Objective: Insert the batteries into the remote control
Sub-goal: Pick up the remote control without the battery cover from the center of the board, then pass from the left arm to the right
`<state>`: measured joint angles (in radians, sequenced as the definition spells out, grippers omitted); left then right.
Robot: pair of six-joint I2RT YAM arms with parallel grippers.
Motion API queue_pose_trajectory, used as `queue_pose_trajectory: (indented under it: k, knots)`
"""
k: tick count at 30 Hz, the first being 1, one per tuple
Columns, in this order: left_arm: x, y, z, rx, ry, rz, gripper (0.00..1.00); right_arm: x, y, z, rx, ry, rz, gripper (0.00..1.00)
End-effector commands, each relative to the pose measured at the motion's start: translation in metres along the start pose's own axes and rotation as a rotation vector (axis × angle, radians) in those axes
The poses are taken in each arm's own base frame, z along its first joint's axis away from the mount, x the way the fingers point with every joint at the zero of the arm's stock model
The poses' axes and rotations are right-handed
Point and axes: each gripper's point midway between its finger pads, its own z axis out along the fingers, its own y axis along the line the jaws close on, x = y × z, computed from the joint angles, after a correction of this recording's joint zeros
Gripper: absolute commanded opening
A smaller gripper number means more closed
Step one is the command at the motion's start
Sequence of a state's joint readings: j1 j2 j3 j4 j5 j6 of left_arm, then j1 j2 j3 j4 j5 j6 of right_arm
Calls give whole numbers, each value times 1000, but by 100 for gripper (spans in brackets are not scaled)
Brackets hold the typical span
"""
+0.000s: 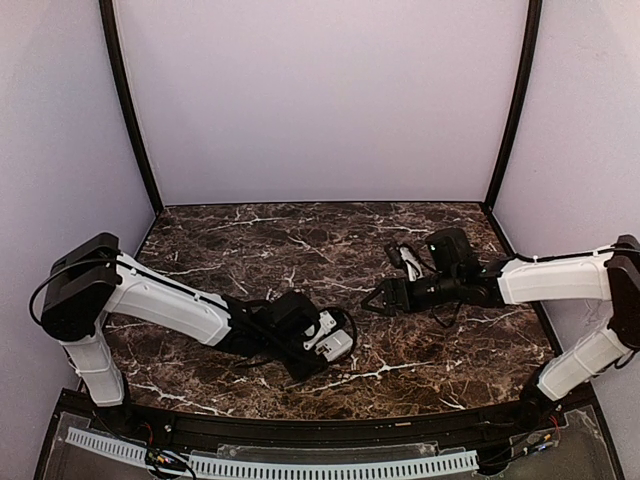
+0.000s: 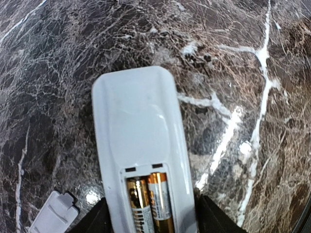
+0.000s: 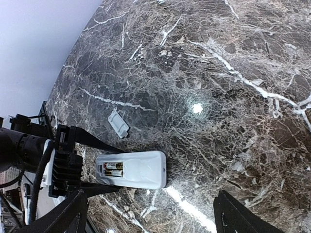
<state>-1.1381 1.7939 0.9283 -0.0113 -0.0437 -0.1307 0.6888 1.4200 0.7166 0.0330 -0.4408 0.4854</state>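
Top view: the left pincer [image 1: 330, 340] reaches to the middle of the dark marbled surface [image 1: 250, 240] and grips the white remote control [image 1: 340, 347] at its tip. The right pincer [image 1: 372, 300] hangs near it on the far right side, apart from it, with its jaws spread and nothing between them. Left wrist view: the remote control lies back-up and lengthwise. Its rounded far end points away from the camera, and its near end sits between the two dark fingers [image 2: 97, 221], which press against its long sides. The recessed compartment at the near end is uncovered and holds the batteries [image 2: 150, 204], two cells side by side and touching, aligned with the remote's length. Each cell is gold and black with dark lettering along its casing, too blurred to read. A small flat white cover piece [image 2: 53, 216] lies on the surface just to the left of the remote, separate from it. Right wrist view: the remote control appears crosswise in the lower left, with both batteries seated in the open compartment at the end held by the left pincer. Their print cannot be read. The cover piece lies on the surface beyond the remote, near it but not touching. The right pincer's own fingers [image 3: 233, 213] stand wide apart at the bottom edge, with only bare surface between them.
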Motion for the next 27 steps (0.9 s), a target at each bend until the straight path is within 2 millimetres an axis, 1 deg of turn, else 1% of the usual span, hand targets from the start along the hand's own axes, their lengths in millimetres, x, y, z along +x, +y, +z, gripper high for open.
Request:
queue_pose_trajectory:
  k: [1,3,4,5,6,7,8,9,10,11,13,16,19,23,27]
  knots:
    - [33,0,9,-8,144,-7,54,2,4,5,-91,1,41,88]
    - [30,1,6,-14,127,-15,50,5,6,7,-134,15,59,87]
    - [28,2,6,-19,114,-19,49,8,11,7,-173,29,64,87]
    - [21,3,3,-21,87,-26,46,9,13,8,-201,34,65,86]
    - [20,4,2,-28,75,-27,45,10,14,9,-214,41,74,85]
    - [10,4,-2,-27,33,-33,43,12,14,11,-224,51,85,85]
    - [9,6,-3,-41,16,-37,41,13,17,12,-245,59,88,84]
    - [-3,7,-9,-42,-39,-44,40,14,20,13,-268,69,96,84]
    - [-4,10,-11,-60,-58,-47,39,14,22,15,-286,72,104,84]
    - [-12,11,-17,-64,-108,-56,38,15,24,15,-310,79,114,84]
    - [-24,14,-25,-77,-175,-60,37,16,31,17,-369,88,129,82]
    - [-37,19,-38,-99,-255,-74,35,18,34,24,-405,123,166,79]
    - [-42,23,-46,-118,-304,-79,34,18,35,29,-421,140,202,78]
    - [-50,24,-53,-127,-346,-71,34,14,47,36,-465,153,205,76]
    - [-56,20,-55,-127,-361,-59,34,9,57,43,-483,159,197,74]
